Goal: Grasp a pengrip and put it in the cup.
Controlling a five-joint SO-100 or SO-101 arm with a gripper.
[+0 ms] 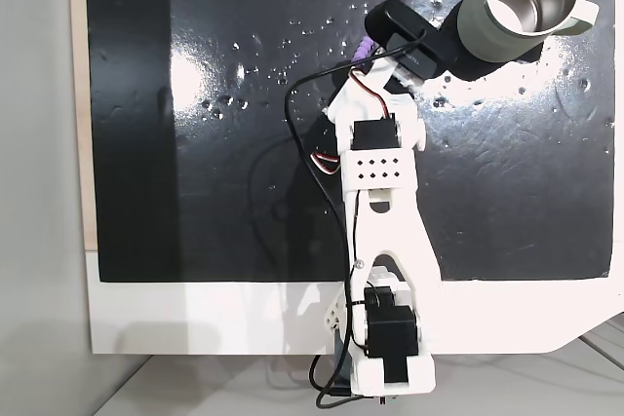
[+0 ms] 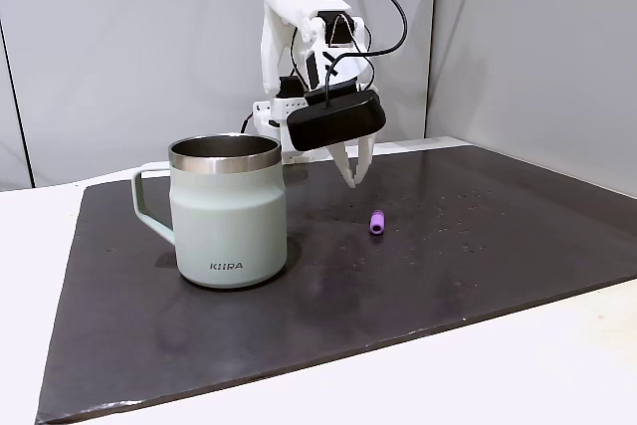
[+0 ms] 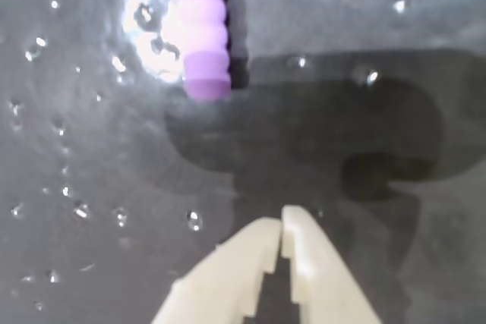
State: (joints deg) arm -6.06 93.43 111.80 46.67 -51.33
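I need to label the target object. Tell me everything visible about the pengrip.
The pengrip is a small light-purple ribbed tube that looks rubbery, lying on its side on the dark, glossy, droplet-speckled mat. Nothing grips it: the gripper hovers nearby, closed and empty. It lies apart from the cup.

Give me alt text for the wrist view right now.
A light-purple ribbed pengrip lies on the dark, droplet-speckled mat, extending past the top edge. The white end effector enters from below, fingertips closed together and empty, short of the pengrip.

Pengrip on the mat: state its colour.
Light purple, ribbed; the pengrip shows best in the wrist view.
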